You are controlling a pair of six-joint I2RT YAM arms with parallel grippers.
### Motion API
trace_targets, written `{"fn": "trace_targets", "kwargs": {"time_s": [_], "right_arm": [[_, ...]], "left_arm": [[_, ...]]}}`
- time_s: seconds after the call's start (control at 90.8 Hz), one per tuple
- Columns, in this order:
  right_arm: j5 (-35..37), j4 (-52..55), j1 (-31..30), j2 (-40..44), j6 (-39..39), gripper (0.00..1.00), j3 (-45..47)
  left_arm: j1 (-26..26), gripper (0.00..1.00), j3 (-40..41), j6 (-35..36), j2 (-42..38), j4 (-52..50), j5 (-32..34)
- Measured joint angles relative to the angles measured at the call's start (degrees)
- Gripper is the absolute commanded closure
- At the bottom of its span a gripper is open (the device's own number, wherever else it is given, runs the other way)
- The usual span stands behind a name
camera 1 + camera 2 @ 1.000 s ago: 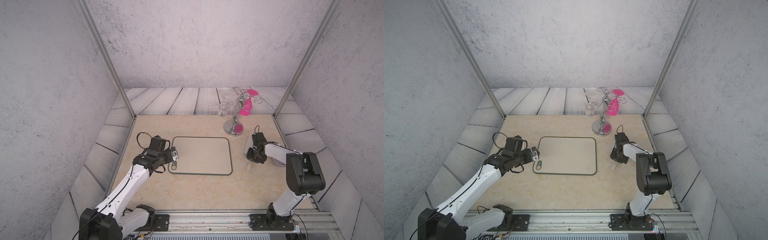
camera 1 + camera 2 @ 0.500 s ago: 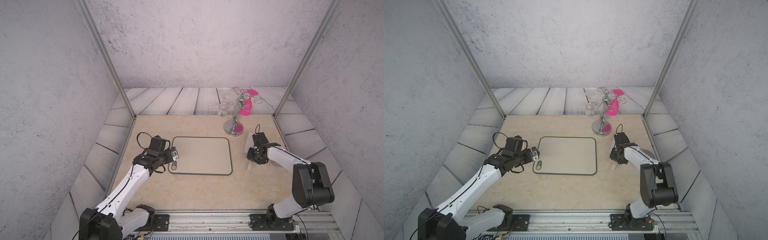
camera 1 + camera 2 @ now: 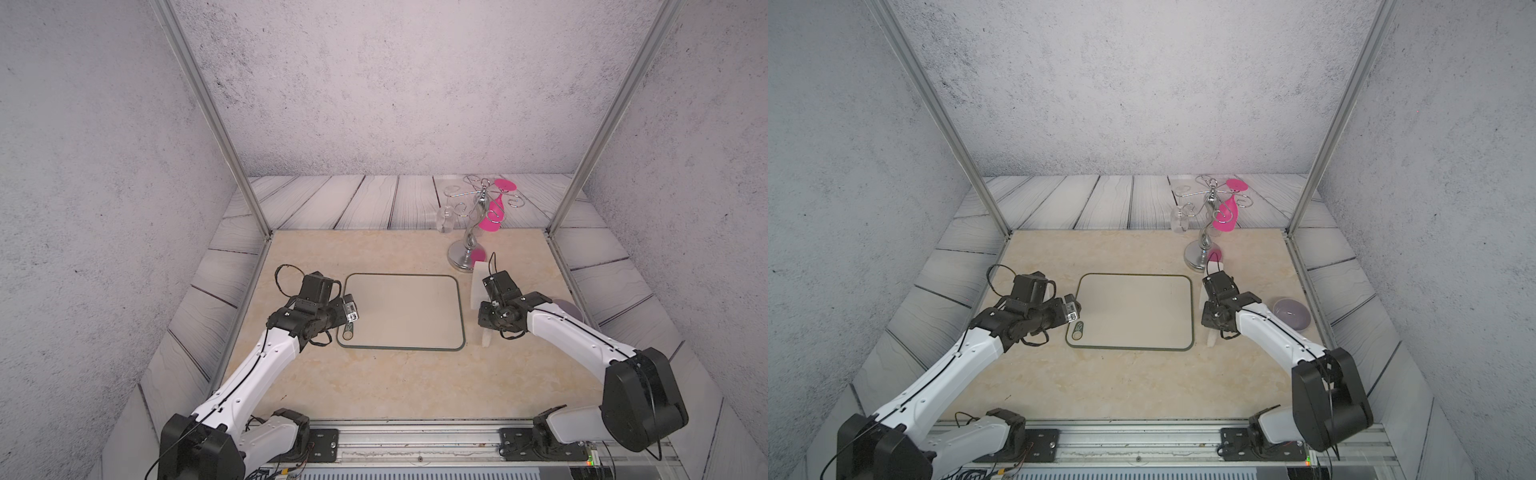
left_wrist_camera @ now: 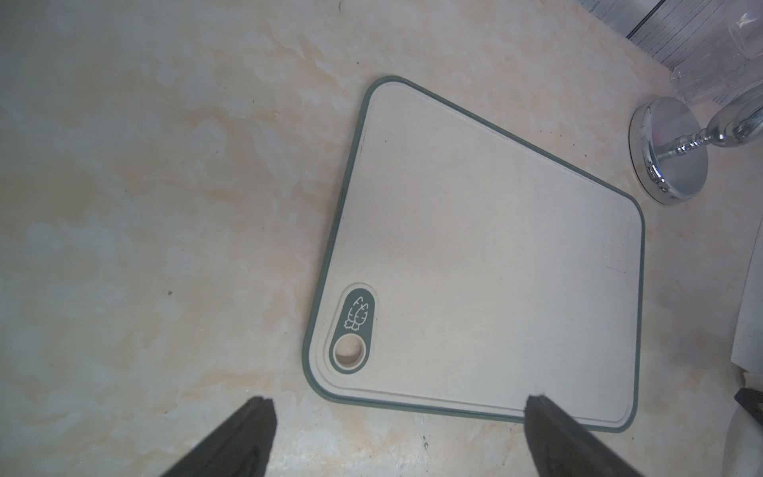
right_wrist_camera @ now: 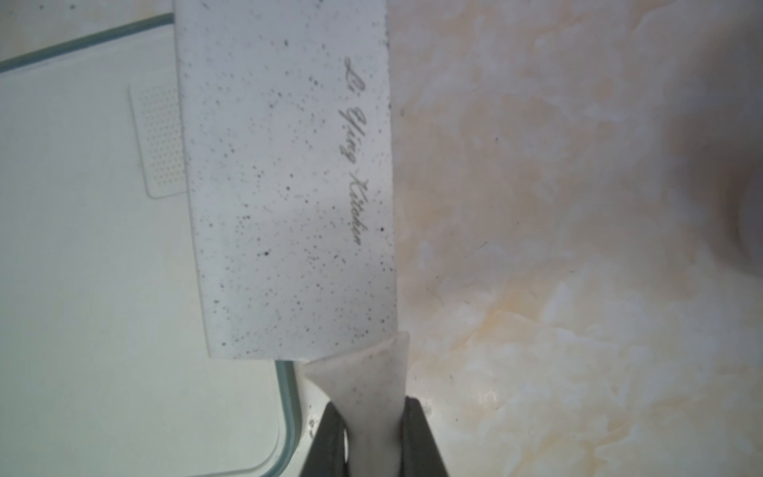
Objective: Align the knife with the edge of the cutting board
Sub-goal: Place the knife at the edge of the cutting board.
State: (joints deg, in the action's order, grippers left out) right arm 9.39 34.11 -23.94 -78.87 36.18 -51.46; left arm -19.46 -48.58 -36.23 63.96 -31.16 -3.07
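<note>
Knife [image 5: 285,186], clenched in right hand [image 5: 373,417], hangs beside cutting board's [image 3: 403,311] right edge; left hand [image 4: 400,402] released.

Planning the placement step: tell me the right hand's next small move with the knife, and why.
Probably lower the knife straight down beside the cutting board. The right hand is shut on its handle, and the blade runs nearly parallel to the board's short edge, just outside it in both top views. Whether the knife is clear of the table I cannot tell.

The right pincer [image 5: 373,437] has carried the knife [image 5: 289,186] closer to the cutting board [image 3: 403,311].
</note>
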Motion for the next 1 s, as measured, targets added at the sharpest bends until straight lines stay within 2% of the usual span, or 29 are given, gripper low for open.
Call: {"fn": "trace_targets", "kwargs": {"time_s": [0.528, 0.749, 1.002], "right_arm": [[1.75, 1.86, -13.92, 2.58, 8.5, 0.93, 4.24], [2.32, 1.31, -17.81, -2.69, 10.97, 0.93, 3.87], [2.34, 0.66, -19.56, -8.02, 11.17, 0.93, 1.66]], "left_arm": [[-3.23, 0.0, -0.15, -0.24, 1.9, -1.14, -1.33], [-4.96, 0.0, -1.29, -0.33, 3.85, -3.04, -1.4], [-6.08, 0.0, -2.32, -0.66, 3.85, -4.24, -1.09]]}}
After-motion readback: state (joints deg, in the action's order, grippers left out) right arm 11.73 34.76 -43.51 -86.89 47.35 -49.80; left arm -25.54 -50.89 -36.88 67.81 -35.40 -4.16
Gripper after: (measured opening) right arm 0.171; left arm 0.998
